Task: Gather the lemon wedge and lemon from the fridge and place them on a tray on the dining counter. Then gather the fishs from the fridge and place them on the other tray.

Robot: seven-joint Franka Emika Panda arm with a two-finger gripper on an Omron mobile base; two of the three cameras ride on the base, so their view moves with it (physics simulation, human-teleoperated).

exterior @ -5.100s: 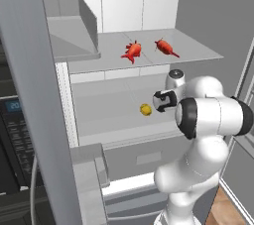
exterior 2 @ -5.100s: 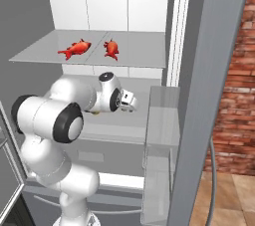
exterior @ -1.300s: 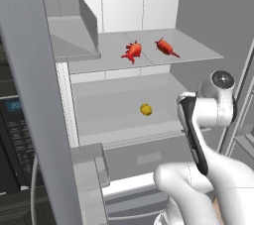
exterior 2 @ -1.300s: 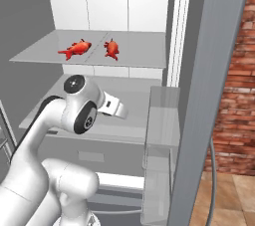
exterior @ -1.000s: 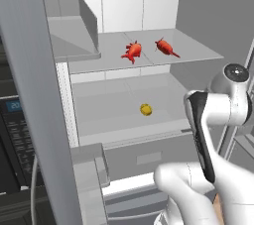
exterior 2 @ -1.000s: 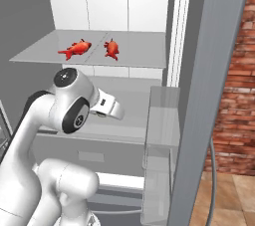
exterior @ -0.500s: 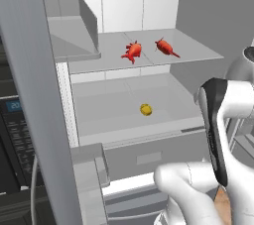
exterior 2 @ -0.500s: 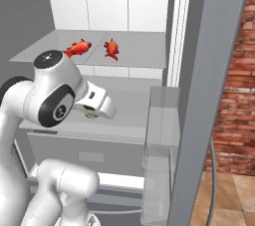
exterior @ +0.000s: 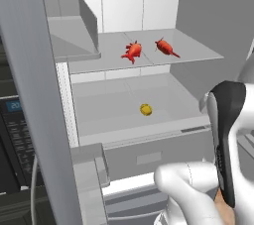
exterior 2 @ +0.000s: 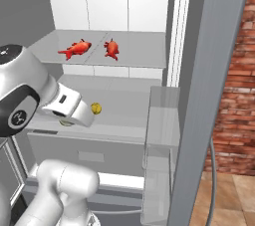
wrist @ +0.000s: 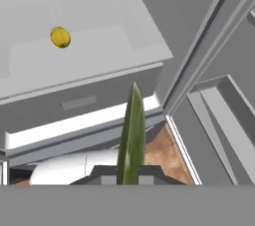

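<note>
Fridge [exterior: 149,105] shelves are holding lemon [exterior: 146,109] and fish [exterior: 132,51] while the gripper [wrist: 130,170] is pinching a green wedge [wrist: 132,130].

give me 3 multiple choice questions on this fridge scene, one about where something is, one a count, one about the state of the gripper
1. Where does the lemon lie?
A. on the same shelf as the fish
B. on the fridge shelf below the fish
C. on the floor

2. How many red-orange fish are on the upper shelf?
A. one
B. two
C. three

3. What is the gripper doing?
A. shut on a thin green-yellow lemon wedge
B. open over the lemon
C. shut on a fish

Answers:
1 B, the yellow fruit sits one shelf under the fish.
2 B, two lie side by side.
3 A, in the hand view the wedge stands edge-on between the fingertips.
</note>
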